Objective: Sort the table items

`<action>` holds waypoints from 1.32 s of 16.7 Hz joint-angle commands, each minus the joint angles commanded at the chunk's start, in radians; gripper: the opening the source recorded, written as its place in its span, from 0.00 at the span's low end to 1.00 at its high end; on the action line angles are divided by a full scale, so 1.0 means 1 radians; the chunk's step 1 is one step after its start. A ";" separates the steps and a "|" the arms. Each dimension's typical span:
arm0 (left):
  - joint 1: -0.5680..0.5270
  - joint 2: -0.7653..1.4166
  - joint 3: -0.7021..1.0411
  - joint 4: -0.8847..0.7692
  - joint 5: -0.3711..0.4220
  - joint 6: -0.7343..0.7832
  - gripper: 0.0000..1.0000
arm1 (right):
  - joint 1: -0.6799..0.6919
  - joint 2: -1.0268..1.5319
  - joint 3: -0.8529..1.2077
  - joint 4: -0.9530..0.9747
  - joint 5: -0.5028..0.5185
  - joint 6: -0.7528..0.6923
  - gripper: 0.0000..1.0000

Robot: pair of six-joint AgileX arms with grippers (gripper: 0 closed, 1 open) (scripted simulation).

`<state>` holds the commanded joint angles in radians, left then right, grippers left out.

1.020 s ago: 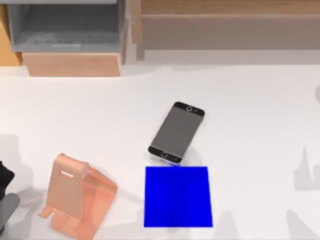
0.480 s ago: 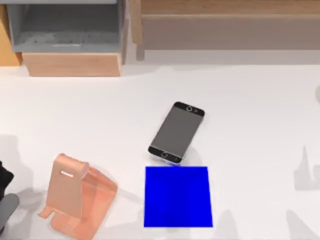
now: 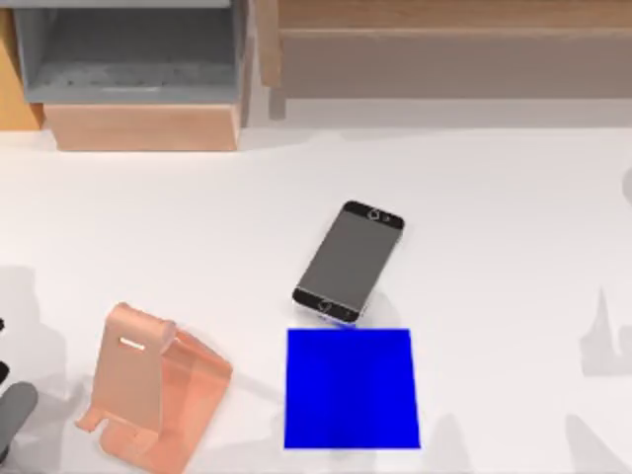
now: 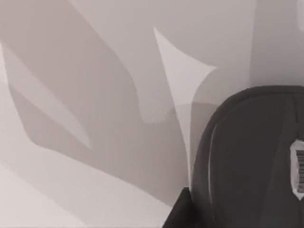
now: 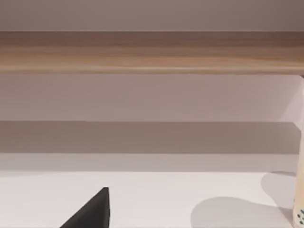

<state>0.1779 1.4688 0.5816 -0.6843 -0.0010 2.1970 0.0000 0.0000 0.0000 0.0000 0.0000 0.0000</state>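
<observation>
Where the white bench (image 3: 513, 247) lies bare: one phone (image 3: 350, 262), one pink stand (image 3: 148, 390), one blue mat (image 3: 349, 388). One mouse (image 4: 251, 161) under the left arm. Gripper states: cannot tell.

A translucent salmon-pink stand (image 3: 146, 390) sits upright near the tabletop's front left. Well apart to its right lies a flat bright blue square mat (image 3: 351, 388). Along the back, an open grey drawer (image 3: 133, 59) stands left of a long wooden shelf (image 3: 449, 49).
</observation>
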 joint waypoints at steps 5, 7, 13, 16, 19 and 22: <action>0.000 0.000 0.000 0.000 0.000 0.000 0.00 | 0.000 0.000 0.000 0.000 0.000 0.000 1.00; 0.000 0.000 0.000 0.000 0.000 0.000 0.00 | 0.000 0.000 0.000 0.000 0.000 0.000 1.00; 0.000 -0.033 0.049 -0.071 -0.004 0.007 0.00 | 0.000 0.000 0.000 0.000 0.000 0.000 1.00; -0.001 -0.068 0.118 -0.187 -0.004 0.004 0.00 | 0.000 0.000 0.000 0.000 0.000 0.000 1.00; -0.002 -0.104 0.170 -0.276 -0.004 0.003 0.00 | 0.000 0.000 0.000 0.000 0.000 0.000 1.00; -0.003 -0.139 0.240 -0.400 -0.004 0.002 0.00 | 0.000 0.000 0.000 0.000 0.000 0.000 1.00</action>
<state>0.1747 1.3298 0.8215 -1.0843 -0.0047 2.1994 0.0000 0.0000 0.0000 0.0000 0.0000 0.0000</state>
